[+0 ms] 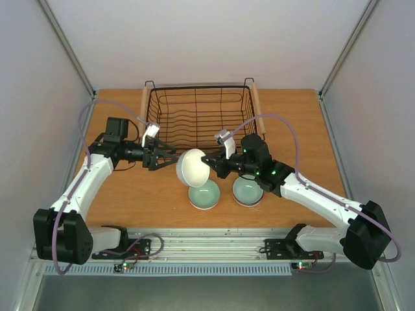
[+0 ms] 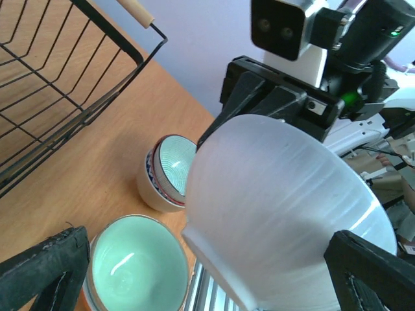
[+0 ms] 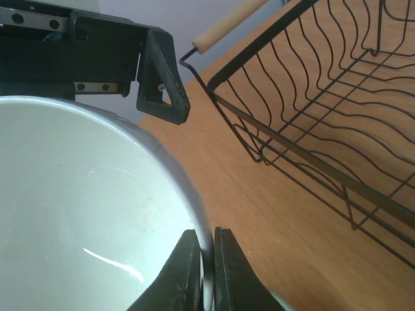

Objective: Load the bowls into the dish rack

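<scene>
Fingers (image 3: 188, 272) of the right gripper (image 1: 209, 162) pinch the rim of a white bowl (image 1: 192, 168), which hangs tipped on its side above the table (image 1: 117, 188), just near of the rack (image 1: 198, 86). The left gripper (image 1: 170, 157) is spread wide at the bowl's back. Below sit two stacks, the left one topped by a mint bowl (image 1: 203, 195).

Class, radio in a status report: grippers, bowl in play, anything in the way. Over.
Right gripper shut on white bowl rim. Left gripper open beside it. Dish rack empty, nothing blocking.
</scene>
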### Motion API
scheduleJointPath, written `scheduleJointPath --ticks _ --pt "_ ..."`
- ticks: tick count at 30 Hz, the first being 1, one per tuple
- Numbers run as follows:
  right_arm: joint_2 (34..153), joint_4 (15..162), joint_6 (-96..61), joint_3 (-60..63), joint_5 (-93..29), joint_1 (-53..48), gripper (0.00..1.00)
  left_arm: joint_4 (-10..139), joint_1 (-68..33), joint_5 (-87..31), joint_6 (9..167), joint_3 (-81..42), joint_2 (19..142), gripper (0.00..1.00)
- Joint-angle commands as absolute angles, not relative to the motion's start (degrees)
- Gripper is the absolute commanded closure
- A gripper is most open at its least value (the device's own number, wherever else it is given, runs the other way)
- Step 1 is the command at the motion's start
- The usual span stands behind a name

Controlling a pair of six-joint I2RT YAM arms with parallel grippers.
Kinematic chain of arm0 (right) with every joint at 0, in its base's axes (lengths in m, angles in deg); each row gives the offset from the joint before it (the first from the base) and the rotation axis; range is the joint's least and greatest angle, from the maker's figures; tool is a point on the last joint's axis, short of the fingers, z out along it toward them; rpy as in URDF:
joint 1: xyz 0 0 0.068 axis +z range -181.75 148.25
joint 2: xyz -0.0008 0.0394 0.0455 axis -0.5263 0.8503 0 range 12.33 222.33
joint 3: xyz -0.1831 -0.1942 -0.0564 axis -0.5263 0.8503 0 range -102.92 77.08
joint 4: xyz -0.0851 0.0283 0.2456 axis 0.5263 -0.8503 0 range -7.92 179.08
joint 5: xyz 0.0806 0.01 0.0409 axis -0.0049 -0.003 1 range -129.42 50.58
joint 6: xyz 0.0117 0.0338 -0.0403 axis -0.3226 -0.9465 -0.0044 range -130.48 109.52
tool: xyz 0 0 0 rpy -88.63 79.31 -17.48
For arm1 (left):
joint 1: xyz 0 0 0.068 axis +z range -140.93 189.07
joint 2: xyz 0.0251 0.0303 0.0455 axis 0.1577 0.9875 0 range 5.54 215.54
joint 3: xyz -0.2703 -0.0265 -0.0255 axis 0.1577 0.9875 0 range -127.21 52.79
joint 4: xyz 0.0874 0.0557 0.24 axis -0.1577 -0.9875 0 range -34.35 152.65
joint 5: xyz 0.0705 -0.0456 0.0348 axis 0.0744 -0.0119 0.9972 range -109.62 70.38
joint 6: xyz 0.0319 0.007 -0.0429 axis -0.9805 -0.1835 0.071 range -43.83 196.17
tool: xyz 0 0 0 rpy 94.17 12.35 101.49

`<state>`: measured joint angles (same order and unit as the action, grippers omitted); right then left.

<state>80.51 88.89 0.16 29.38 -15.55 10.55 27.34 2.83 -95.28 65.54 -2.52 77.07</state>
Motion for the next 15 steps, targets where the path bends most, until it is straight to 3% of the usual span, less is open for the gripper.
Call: scheduleJointPath --ticks 1,15 --pt "81.24 98.04 -1.52 29.03 -12.83 10.30 0.99 28.29 1.62 -99.46 65.43 -1.88 76.93 0.01" --pt "83.40 99.49 -0.33 28.64 -13.99 10.29 0.99 20.85 -0.69 -98.63 59.23 -2.00 76.24 0.01"
